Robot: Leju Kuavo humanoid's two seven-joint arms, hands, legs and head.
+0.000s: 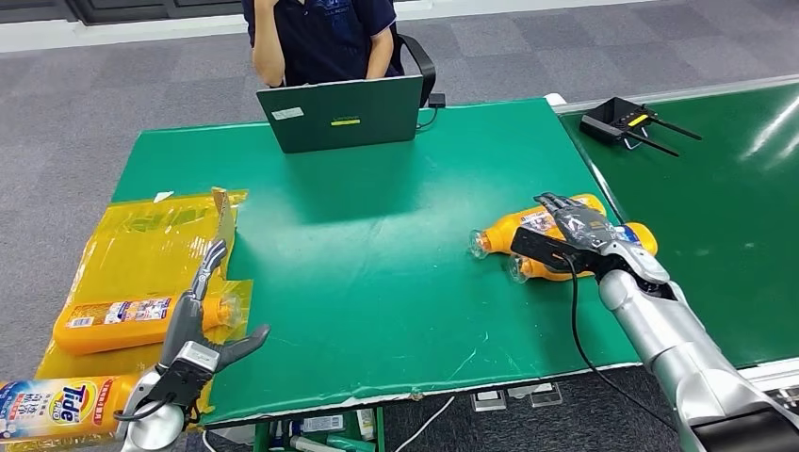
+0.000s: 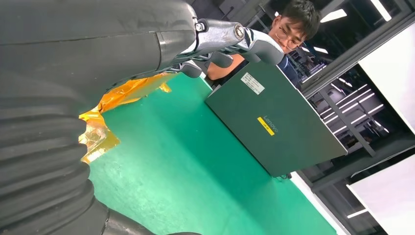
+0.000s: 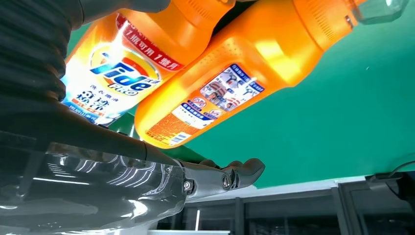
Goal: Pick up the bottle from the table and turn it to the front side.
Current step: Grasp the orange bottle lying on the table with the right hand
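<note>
Two orange detergent bottles lie side by side on the green table (image 1: 377, 245) at its right side, clear caps pointing left: a far one (image 1: 509, 229) and a near one (image 1: 539, 271). My right hand (image 1: 577, 232) hovers just over their middles with fingers spread, holding nothing. In the right wrist view one bottle (image 3: 122, 73) shows its Tide front label and the other (image 3: 244, 73) shows its back label, with my fingers (image 3: 235, 176) beside them. My left hand (image 1: 203, 330) is open at the table's front left corner.
Yellow-taped cardboard on the left has another orange bottle (image 1: 113, 322) on it, and a Tide bottle (image 1: 57, 405) lies below it. A person (image 1: 320, 38) sits behind a green laptop (image 1: 341, 113) at the far edge. A black device (image 1: 622, 121) rests on the right-hand table.
</note>
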